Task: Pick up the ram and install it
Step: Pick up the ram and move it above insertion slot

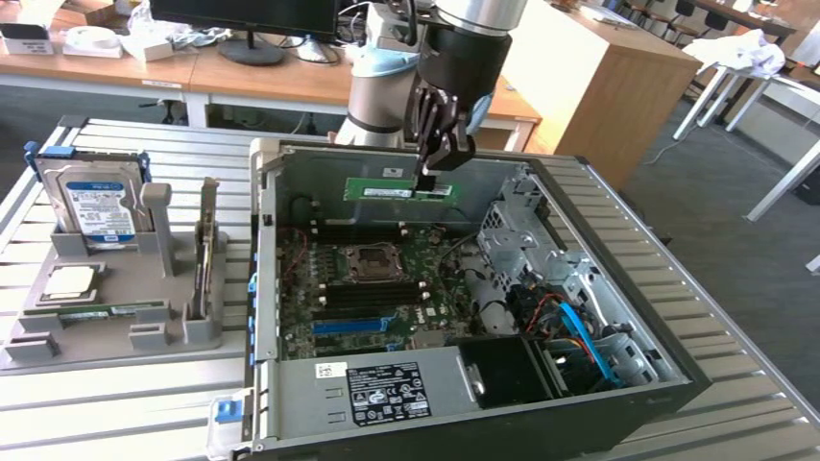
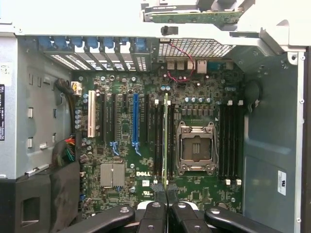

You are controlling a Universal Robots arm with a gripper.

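Slatted metal surface [image 1: 90,403] carries an open computer case [image 1: 615,240]. Pincer [image 1: 433,178], pinching the ram [image 1: 391,189] by one end, hangs it over the case's twelve o'clock side, so this looks like the carrying step. Seating likely demands squaring its edge with a memory slot [image 2: 159,141].

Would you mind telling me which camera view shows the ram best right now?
The exterior view: the ram shows its broad green face and white label, held at one end by the end effector over the open case. The wrist view shows it edge-on, a thin strip over the motherboard.
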